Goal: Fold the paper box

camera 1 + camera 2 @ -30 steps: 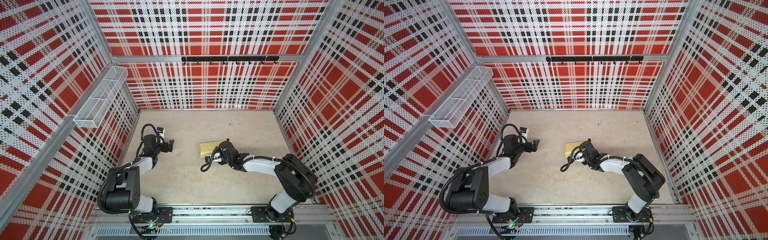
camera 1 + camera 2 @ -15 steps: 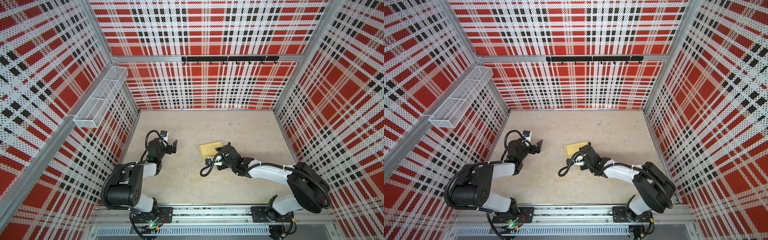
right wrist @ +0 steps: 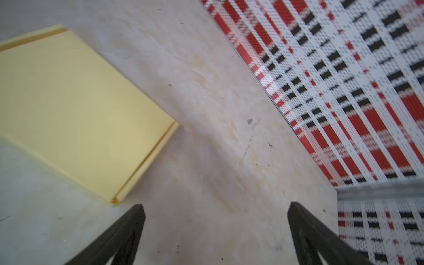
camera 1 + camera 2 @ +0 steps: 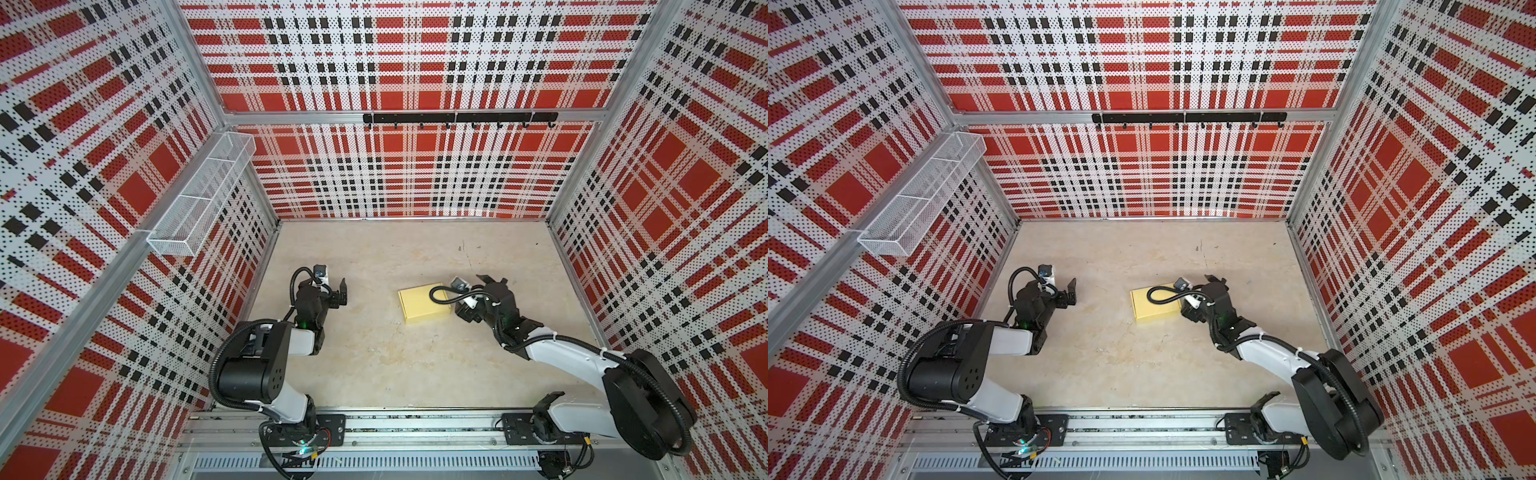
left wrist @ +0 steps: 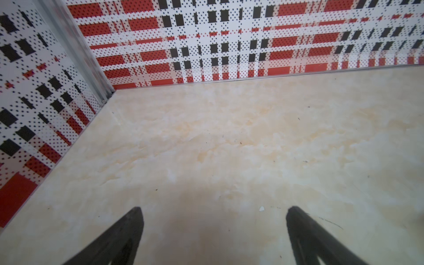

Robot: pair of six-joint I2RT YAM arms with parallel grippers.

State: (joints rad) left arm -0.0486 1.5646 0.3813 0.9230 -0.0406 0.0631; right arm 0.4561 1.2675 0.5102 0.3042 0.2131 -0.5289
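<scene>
At upper left in both top views, high on the plaid wall [image 4: 83, 124]: a white mesh basket [image 4: 199, 195].

Left of centre in the lower half, low over the pale marbled table [image 4: 374, 365]: left gripper [image 4: 340, 291], well apart from the task's thing. In the left wrist view, left gripper [image 5: 213, 210] spread wide, gripping nothing, with only bare table between and beyond the two dark fingers [image 5: 128, 229].

Just right of centre in both top views, lying flat on the table: paper box [image 4: 422, 309], pale yellow, a small closed rectangle turned slightly off square to the table's edges. Same paper box [image 4: 1152, 307] between the two arms, far nearer the right one. In the right wrist view, paper box [image 3: 75, 110] blurred, apparently folded shut, with a narrow doubled edge along one side.

Immediately right of the box: right gripper [image 4: 492, 280], pointing mostly left and partly toward the back of the cell. In the right wrist view, right gripper [image 3: 215, 207] likewise parted wide and empty, bare table in the gap, one box corner just beyond a fingertip and outside the gap, not touching as far as can be seen.
</scene>
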